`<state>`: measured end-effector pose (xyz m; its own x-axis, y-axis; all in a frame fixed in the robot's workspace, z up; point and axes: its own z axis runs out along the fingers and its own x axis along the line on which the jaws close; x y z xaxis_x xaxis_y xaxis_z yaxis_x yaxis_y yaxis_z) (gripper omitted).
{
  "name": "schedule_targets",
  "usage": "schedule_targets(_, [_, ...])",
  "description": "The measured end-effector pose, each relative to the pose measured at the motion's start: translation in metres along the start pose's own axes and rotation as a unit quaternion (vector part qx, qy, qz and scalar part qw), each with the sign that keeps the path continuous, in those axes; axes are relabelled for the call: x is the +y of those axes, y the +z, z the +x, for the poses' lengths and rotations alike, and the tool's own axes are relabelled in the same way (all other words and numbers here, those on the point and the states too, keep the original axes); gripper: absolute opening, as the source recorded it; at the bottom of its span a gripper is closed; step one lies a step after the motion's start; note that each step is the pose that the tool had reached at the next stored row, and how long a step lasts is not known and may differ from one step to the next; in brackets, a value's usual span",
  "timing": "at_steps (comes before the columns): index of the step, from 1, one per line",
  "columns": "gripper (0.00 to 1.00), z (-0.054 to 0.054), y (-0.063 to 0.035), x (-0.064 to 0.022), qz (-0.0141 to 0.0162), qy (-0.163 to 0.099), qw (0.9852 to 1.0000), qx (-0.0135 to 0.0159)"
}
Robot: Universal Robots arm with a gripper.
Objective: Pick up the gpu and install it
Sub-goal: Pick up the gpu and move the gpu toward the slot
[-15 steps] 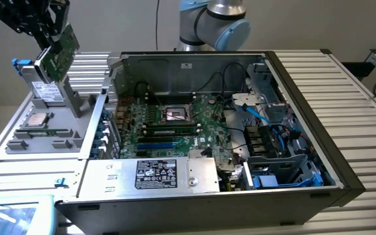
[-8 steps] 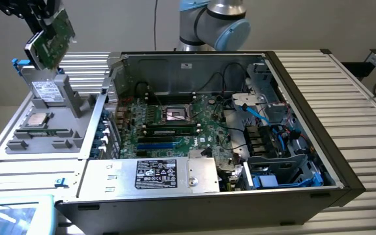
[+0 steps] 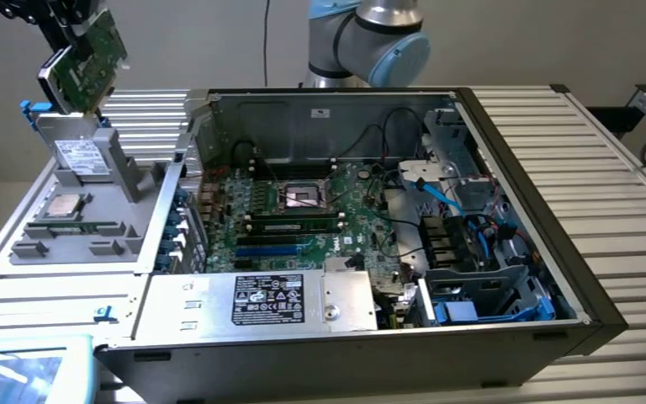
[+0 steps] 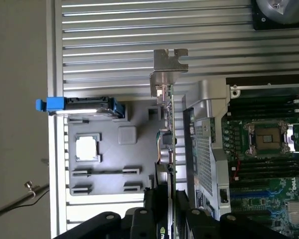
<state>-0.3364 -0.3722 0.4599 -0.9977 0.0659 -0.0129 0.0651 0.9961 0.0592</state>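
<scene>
The gpu (image 3: 84,61) hangs in the air at the exterior view's upper left. It is a flat card with a green board face and a silver metal bracket at its far end. My gripper (image 3: 76,25) is shut on its upper end and holds it tilted above the grey parts tray (image 3: 110,227). In the wrist view the gpu (image 4: 170,139) shows edge-on, its bracket pointing away from my gripper (image 4: 165,219), whose black fingers (image 4: 149,214) clamp both faces. The open computer case (image 3: 525,168) lies to the exterior view's right of the card.
The tray holds a square processor (image 3: 67,204) and an upright drive (image 3: 76,156) with blue tabs. Inside the case lie the motherboard (image 3: 300,210), its processor socket (image 4: 269,138), memory sticks (image 3: 289,225), a silver box with a black label (image 3: 262,303) and blue cables (image 3: 447,202). The arm's base (image 3: 368,42) stands behind.
</scene>
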Motion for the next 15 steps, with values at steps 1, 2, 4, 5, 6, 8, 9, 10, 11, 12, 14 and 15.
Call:
schedule_targets(1, [0.27, 0.0, -0.0001, 0.0, 0.0, -0.005, 1.0, 0.0004])
schedule_targets(2, [0.27, 0.0001, -0.0001, 0.0, -0.0001, -0.014, 0.9999, 0.0009])
schedule_targets(4, [0.27, 0.0, 0.0, 0.0, -0.0004, -0.032, 0.9995, 0.002])
schedule_targets(5, [0.27, 0.0, 0.0, 0.0, -0.0005, -0.042, 0.9991, 0.0025])
schedule_targets(6, [0.27, 0.0, 0.0, 0.0, -0.0006, -0.051, 0.9987, 0.0031])
schedule_targets(8, [0.27, 0.0, 0.0, 0.0, -0.0009, -0.069, 0.9976, 0.0041])
schedule_targets(9, [0.27, 0.0, 0.0, 0.0, -0.001, -0.078, 0.997, 0.0047])
schedule_targets(10, [0.27, 0.0, 0.0, 0.0, -0.0011, -0.087, 0.9962, 0.0052])
schedule_targets(11, [0.27, 0.0, 0.0, 0.0, -0.0013, -0.096, 0.9954, 0.0057])
schedule_targets(12, [0.27, 0.0, 0.0, 0.0, -0.0013, -0.104, 0.9945, 0.0062])
schedule_targets(14, [0.27, 0.0, -0.0001, 0.0, -0.0016, -0.121, 0.9926, 0.0072])
schedule_targets(15, [0.27, 0.0, -0.0001, 0.0, -0.0017, -0.129, 0.9916, 0.0077])
